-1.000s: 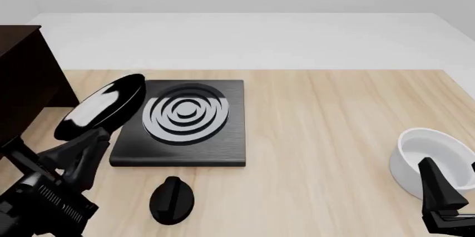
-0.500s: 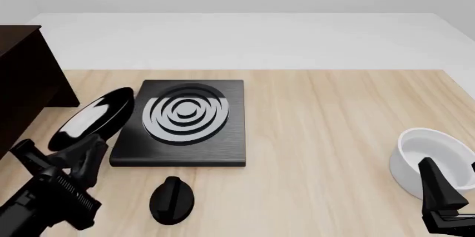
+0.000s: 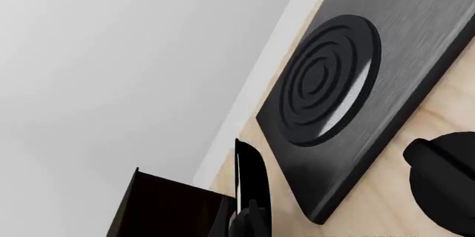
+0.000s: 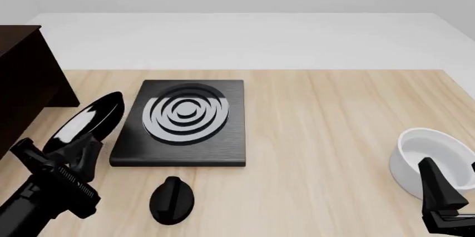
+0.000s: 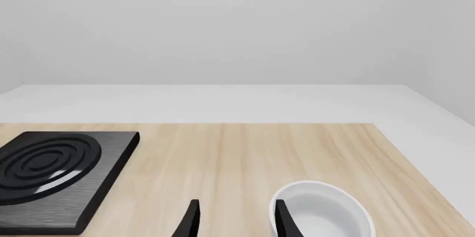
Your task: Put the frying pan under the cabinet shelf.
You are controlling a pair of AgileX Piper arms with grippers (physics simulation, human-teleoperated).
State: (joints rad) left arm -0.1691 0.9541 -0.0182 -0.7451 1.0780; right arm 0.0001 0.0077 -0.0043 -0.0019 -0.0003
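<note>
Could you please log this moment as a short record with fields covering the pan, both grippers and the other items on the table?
pan: glossy black round frying pan, tilted on edge, off the table, held at its handle
left gripper: left gripper, shut on the pan handle
right gripper: right gripper, open, holding nothing
cabinet: very dark brown wooden cabinet at the table's left edge; pan not yet under it
stove: flat black square stove plate with silver rings, bare
bowl: white bowl, near the right gripper
knob: black oval knob, in front of the stove

On the tabletop point(image 4: 326, 126), the cabinet point(image 4: 26, 75) is set far left, stove plate point(image 4: 186, 123) right of it, knob point(image 4: 172, 200) nearer, bowl point(image 4: 426, 156) far right.
</note>
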